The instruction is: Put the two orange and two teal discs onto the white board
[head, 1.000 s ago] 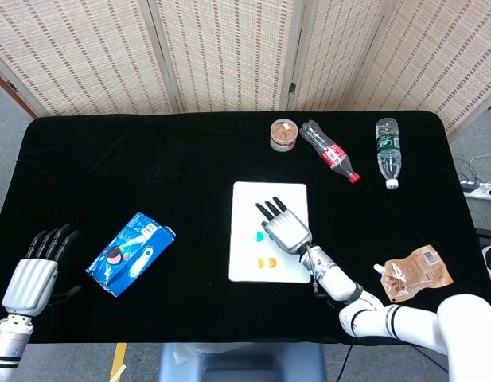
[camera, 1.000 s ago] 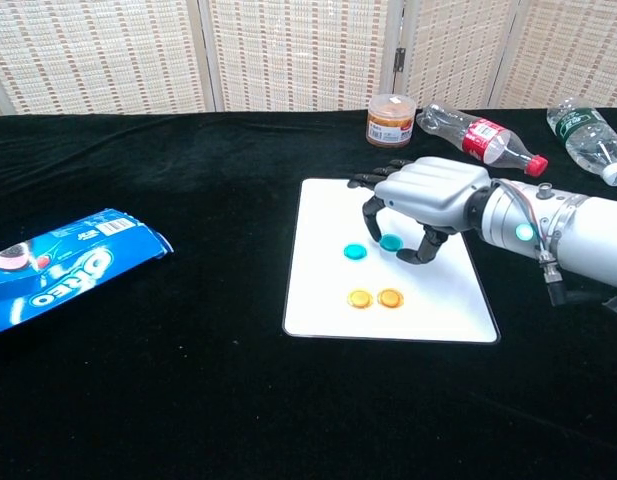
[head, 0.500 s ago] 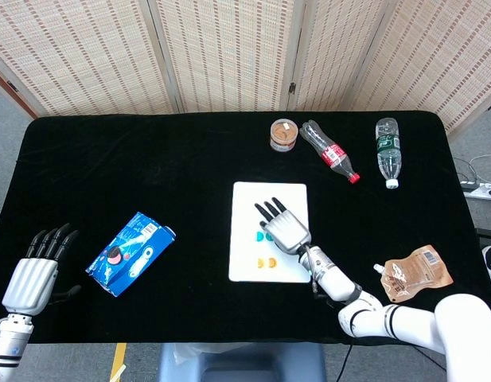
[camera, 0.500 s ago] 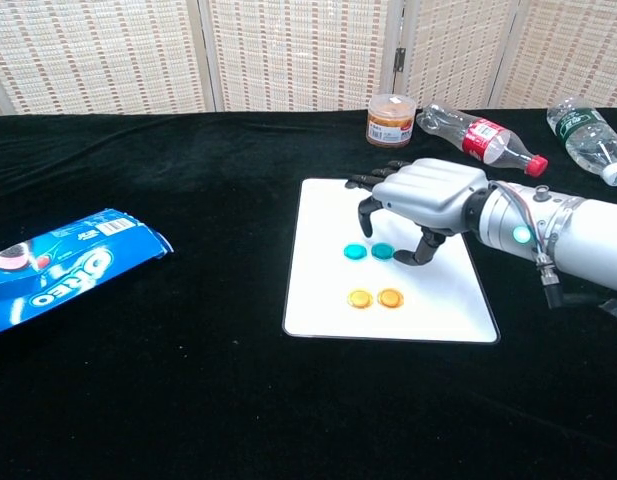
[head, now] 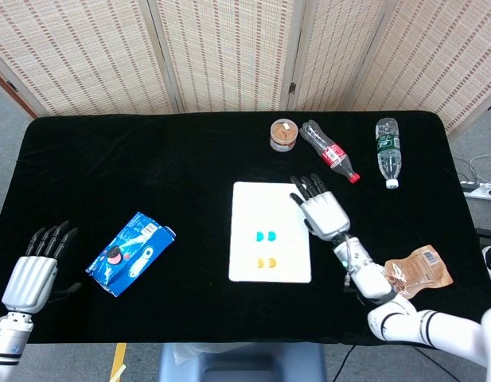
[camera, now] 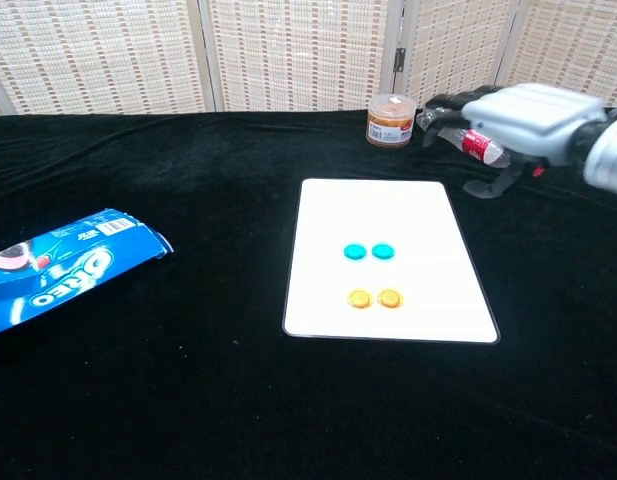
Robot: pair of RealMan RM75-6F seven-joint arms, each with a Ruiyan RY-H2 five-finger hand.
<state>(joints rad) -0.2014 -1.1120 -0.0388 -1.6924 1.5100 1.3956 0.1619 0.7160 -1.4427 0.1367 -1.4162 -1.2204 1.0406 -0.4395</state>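
The white board [head: 269, 208] [camera: 388, 210] lies in the middle of the black table. Two teal discs [head: 266, 237] [camera: 369, 252] sit side by side on it, with two orange discs [head: 266, 262] [camera: 374, 298] just in front of them. My right hand [head: 321, 209] [camera: 523, 122] hovers above the board's right edge, fingers spread and holding nothing. My left hand [head: 34, 272] stays at the table's near left corner, open and empty; the chest view does not show it.
A blue Oreo packet [head: 130, 251] [camera: 58, 268] lies left of the board. At the back are a small jar [head: 284, 134] [camera: 390, 119], a red-labelled bottle [head: 330, 151] and a clear bottle [head: 388, 150]. A brown pouch [head: 417, 272] lies near my right forearm.
My right hand has lifted off the teal discs and drawn back to the right, off the board. The second teal disc now sits beside the first. The left hand has not moved.
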